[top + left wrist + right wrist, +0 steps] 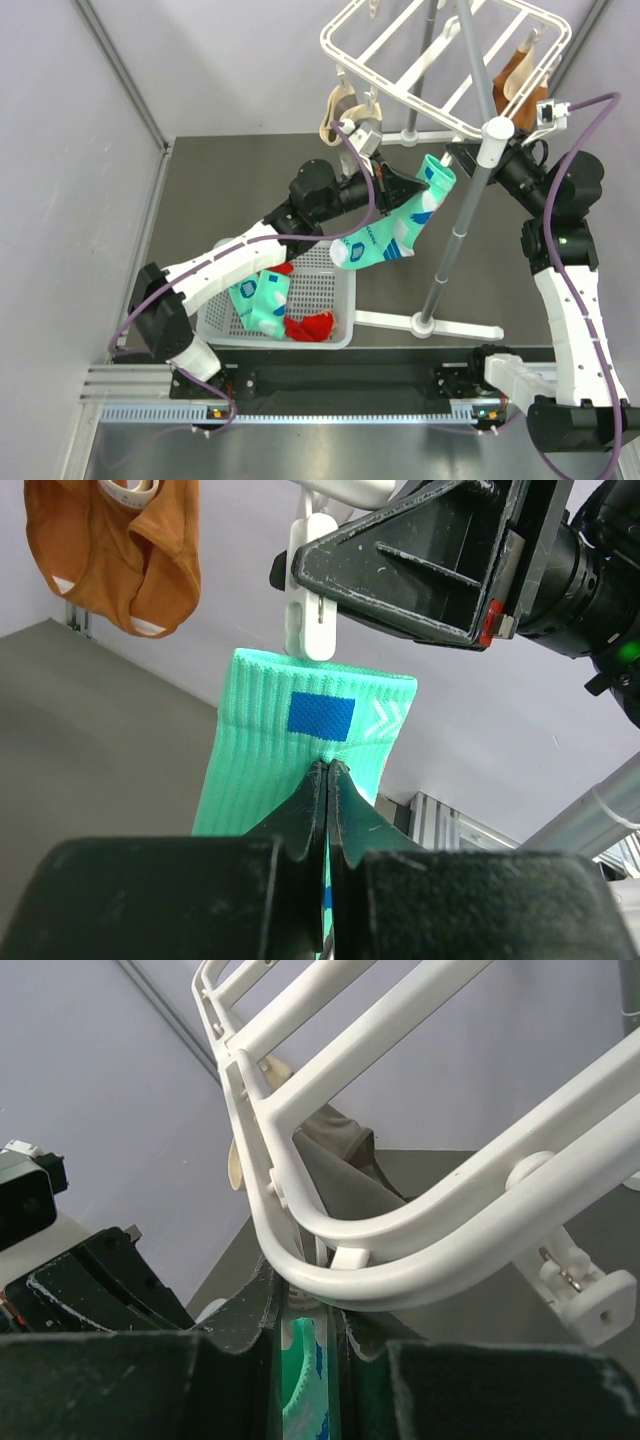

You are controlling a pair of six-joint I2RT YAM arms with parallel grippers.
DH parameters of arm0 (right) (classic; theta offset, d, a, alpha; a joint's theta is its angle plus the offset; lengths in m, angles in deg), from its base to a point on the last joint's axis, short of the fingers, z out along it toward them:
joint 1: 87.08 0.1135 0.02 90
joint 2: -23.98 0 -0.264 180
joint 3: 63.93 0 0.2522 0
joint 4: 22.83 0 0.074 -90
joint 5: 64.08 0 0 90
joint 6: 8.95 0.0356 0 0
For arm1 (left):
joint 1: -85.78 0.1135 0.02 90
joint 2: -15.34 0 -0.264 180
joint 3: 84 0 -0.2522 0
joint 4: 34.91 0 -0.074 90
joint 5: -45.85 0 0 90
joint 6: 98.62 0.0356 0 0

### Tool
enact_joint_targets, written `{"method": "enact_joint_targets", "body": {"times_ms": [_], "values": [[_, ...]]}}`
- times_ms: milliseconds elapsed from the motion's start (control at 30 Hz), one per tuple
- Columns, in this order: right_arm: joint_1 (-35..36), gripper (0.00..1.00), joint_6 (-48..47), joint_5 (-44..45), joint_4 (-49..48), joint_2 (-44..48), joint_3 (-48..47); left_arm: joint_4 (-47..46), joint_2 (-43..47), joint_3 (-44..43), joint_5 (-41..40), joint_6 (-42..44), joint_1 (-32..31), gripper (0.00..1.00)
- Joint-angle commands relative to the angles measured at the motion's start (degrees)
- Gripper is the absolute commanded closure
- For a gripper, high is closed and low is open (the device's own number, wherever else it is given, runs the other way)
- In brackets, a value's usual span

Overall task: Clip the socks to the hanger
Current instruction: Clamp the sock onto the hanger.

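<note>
My left gripper (pixel 422 184) is shut on a mint-green sock (pixel 385 238) just below its cuff and holds it up under the white hanger frame (pixel 450 62). In the left wrist view the jaws (pixel 328 772) pinch the sock (pixel 300 730), and its cuff edge meets a white dangling clip (pixel 312 610). My right gripper (pixel 462 158) is closed around that clip; one of its fingers (pixel 420 560) shows beside it. In the right wrist view its jaws (pixel 305 1295) flank the clip (pixel 312 1228) under the frame bar (pixel 420 1250), with the green sock (pixel 305 1380) between them.
The hanger's grey pole (pixel 455 235) slants down to a white foot (pixel 430 324). A white perforated basket (pixel 335 290) holds a second mint sock (pixel 260 300) and red socks (pixel 310 326). A beige sock (pixel 345 108) and an orange-brown sock (pixel 515 72) hang from other clips.
</note>
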Motion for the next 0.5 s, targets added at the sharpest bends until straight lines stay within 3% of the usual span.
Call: {"method": "enact_joint_targets", "body": {"times_ms": [0, 467], "values": [[1.3, 1.00, 0.7, -2.6, -0.8, 0.3, -2.2, -4.5, -1.1, -2.8, -0.1, 0.8, -0.4, 1.00], [1.5, 1.00, 0.6, -3.1, -0.9, 0.7, -2.1, -3.8, -3.0, -4.8, -0.3, 0.4, -0.4, 1.00]]}}
